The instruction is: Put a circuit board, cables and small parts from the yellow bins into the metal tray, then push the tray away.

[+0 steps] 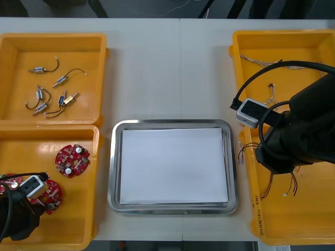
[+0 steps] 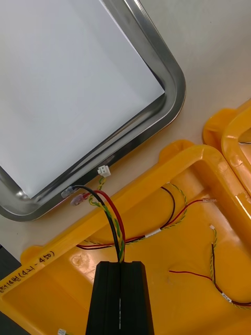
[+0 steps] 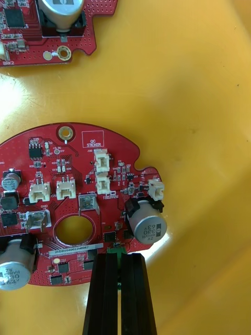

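Two grippers are closed: left gripper [image 3: 121, 257] pinches a red circuit board [image 3: 73, 193] by its edge, at 8 o'clock from the metal tray [image 1: 112, 167]; right gripper [image 2: 121, 263] clamps black, red and yellow cables [image 2: 113, 220] at 3 o'clock.

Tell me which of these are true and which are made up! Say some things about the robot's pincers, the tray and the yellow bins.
1. The right pincer is shut on cables. True.
2. Those cables are blue and white. False: they are red, yellow and black.
3. The left pincer is shut on the edge of a red circuit board. True.
4. The small metal parts lie in the metal tray. False: they lie in the far yellow bin on the left.
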